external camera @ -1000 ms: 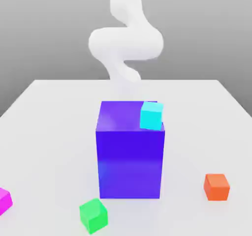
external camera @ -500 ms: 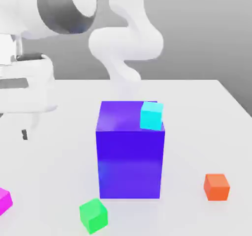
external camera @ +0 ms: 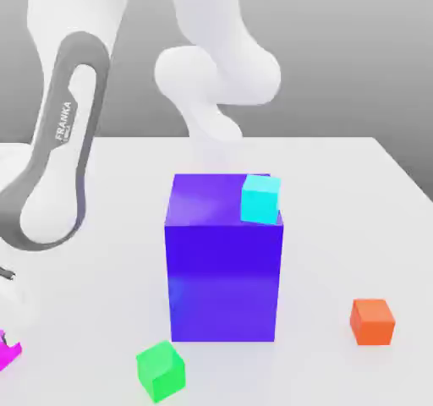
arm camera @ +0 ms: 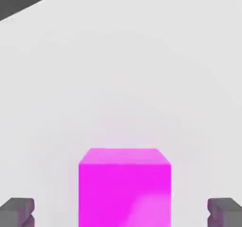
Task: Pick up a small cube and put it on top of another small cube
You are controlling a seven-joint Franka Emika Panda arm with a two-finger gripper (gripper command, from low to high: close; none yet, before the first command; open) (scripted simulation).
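The small pink cube (arm camera: 125, 193) is seen on the white table (external camera: 338, 227), at the exterior view's left border, where it is partly cut off and partly hidden by the hand. In the hand view, it is set between the 2 fingers of the gripper (arm camera: 121, 213). The jaws are held wide open, and a strip of bare table is left on each side of the cube, so it is touched by neither finger.

A slanted table edge is seen in the hand view, well apart from the cube, with dark gray past it. Open room is left between that edge and the cube.

The cube is laid flat, and its sides look about the same length. 2 of its sides are turned to the 2 fingers, and its top edges are lined up with the gap. Against the slanted table edge, the cube is turned at an angle.

Toward the exterior view's right, the green cube (external camera: 161, 370) is seen next, turned with a corner to the front. Past it the big blue block (external camera: 223, 269) is stood up tall, with the light blue cube (external camera: 260, 200) set on its top by the front right corner. The orange cube (external camera: 372, 321) is placed farther right, with open table between.
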